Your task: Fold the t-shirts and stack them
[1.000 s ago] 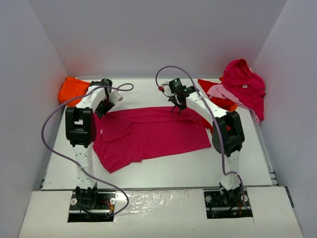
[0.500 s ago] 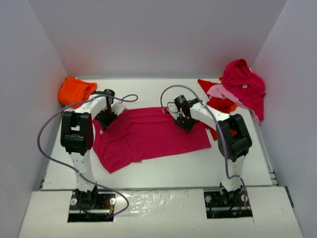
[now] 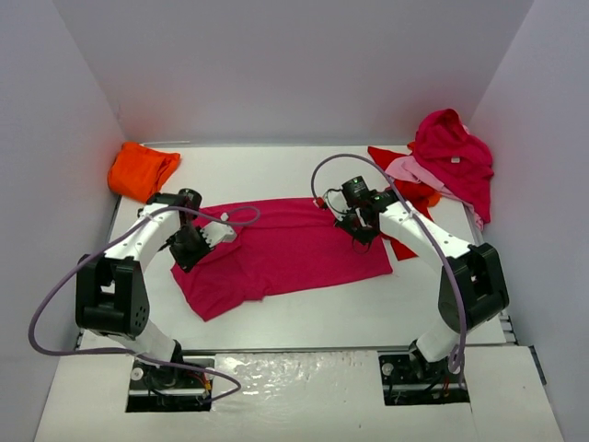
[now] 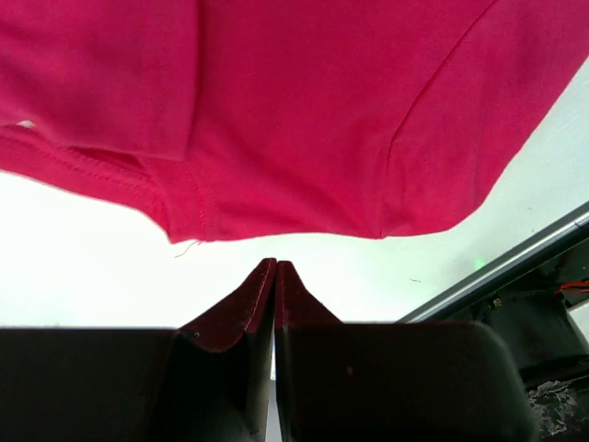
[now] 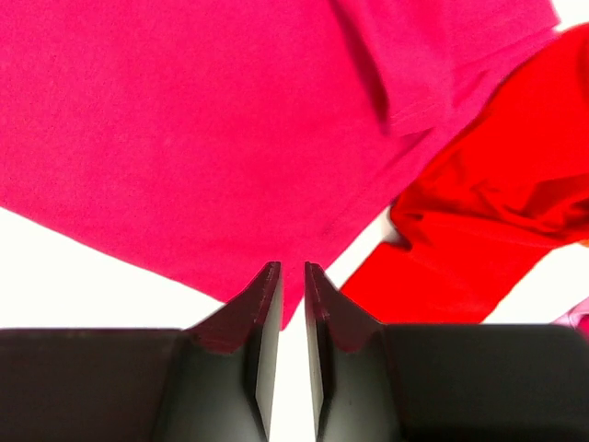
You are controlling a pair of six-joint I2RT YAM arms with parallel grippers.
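Observation:
A crimson t-shirt (image 3: pixel 285 253) lies spread flat in the middle of the table. My left gripper (image 3: pixel 189 247) is over its left sleeve area. In the left wrist view the left gripper (image 4: pixel 274 265) is shut with nothing in it, and the shirt's hem (image 4: pixel 276 120) lies just beyond the tips. My right gripper (image 3: pixel 362 230) is over the shirt's right part. In the right wrist view the right gripper (image 5: pixel 292 267) shows a narrow gap with nothing gripped, above the shirt's corner (image 5: pixel 230 138). An orange shirt (image 3: pixel 140 170) lies bunched at the back left.
A pile of crimson, pink and red shirts (image 3: pixel 451 161) sits at the back right, against the wall. A red shirt (image 5: pixel 479 230) from it lies right beside the crimson shirt's corner. White walls close in the table on three sides.
Both grippers have moved from the shirt's far edge toward me across the shirt and now sit lower. The shirt lies flat as before.

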